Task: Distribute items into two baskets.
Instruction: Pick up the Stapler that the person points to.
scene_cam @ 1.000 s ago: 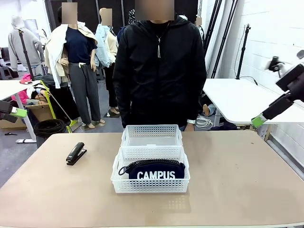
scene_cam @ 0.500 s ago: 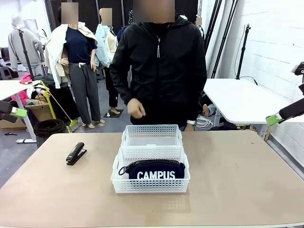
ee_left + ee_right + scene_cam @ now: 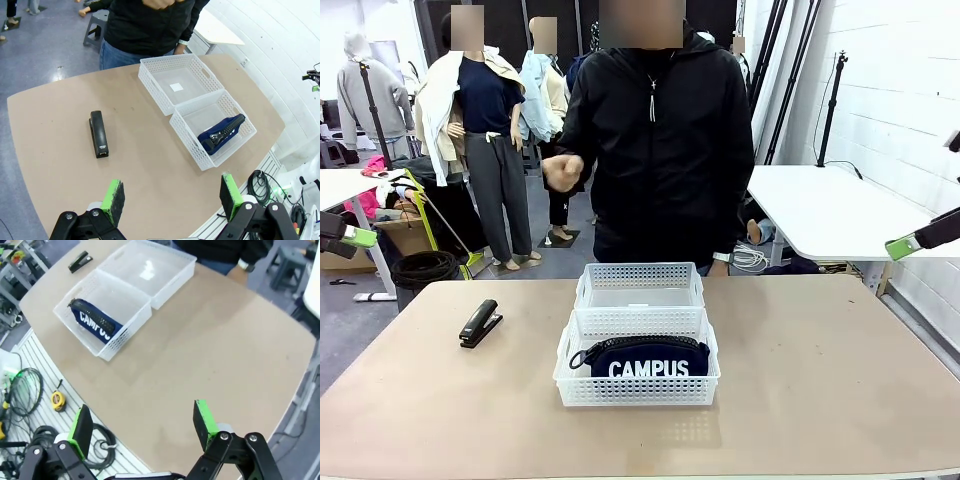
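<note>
My left gripper (image 3: 171, 192) high over the table (image 3: 820, 380), fingers apart, my right gripper (image 3: 142, 422) likewise apart, pouch (image 3: 650, 358) inside near basket (image 3: 638, 390), stapler (image 3: 480, 323) on table left of it, person's hand (image 3: 561, 171) raised.

Table in front of me: tan top with rounded corners (image 3: 820, 380), across the lower frame.
Wall: white painted brick (image 3: 890, 80), right side.
Floor: blue-grey and glossy (image 3: 45, 45), upper left as seen from my left wrist.
Other furniture: white desk (image 3: 820, 210) at middle right; thin black stand (image 3: 833, 100) beside the wall.
</note>
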You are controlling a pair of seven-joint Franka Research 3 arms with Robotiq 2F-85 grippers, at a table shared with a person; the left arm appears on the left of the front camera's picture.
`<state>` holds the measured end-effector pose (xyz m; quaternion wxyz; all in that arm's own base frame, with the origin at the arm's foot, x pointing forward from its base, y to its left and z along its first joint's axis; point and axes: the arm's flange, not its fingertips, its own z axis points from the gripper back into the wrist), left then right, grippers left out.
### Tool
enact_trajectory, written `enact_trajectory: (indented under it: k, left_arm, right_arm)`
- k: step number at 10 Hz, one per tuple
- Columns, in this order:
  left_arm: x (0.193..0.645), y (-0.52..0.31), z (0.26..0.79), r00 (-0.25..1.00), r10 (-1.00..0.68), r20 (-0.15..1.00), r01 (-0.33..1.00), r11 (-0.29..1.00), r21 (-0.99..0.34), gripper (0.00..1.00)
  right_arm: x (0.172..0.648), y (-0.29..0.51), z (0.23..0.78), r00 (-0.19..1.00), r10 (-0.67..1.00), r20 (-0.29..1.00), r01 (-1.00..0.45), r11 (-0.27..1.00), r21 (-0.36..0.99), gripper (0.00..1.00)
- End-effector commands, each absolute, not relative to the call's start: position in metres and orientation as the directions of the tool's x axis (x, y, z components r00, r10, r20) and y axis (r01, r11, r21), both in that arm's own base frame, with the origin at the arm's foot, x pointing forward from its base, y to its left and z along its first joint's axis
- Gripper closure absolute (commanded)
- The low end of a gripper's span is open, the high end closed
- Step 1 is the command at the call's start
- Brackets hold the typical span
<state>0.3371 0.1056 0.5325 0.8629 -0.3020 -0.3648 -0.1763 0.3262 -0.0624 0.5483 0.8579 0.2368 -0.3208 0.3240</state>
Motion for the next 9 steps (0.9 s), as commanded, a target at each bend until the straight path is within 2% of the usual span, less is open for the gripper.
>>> enact_trajectory:
  k: [1, 5, 6, 9]
  left_arm:
    - [0.337, 0.108, 0.531, 0.657, -0.087, 0.749, 0.544, 0.743, -0.391, 0.0]
    - [0.337, 0.108, 0.531, 0.657, -0.087, 0.749, 0.544, 0.743, -0.391, 0.0]
    - [0.337, 0.108, 0.531, 0.657, -0.087, 0.749, 0.544, 0.743, -0.391, 0.0]
    - [0.337, 0.108, 0.531, 0.657, -0.087, 0.749, 0.544, 0.743, -0.391, 0.0]
  right_arm:
    - [0.338, -0.058, 0.536, 0.496, 0.417, 0.762, -0.743, 0.658, 0.123, 0.0]
    - [0.344, -0.058, 0.534, 0.467, 0.45, 0.761, -0.76, 0.644, 0.086, 0.0]
    - [0.339, -0.061, 0.544, 0.499, 0.445, 0.743, -0.746, 0.657, 0.107, 0.0]
    - [0.339, -0.061, 0.544, 0.499, 0.445, 0.743, -0.746, 0.657, 0.107, 0.0]
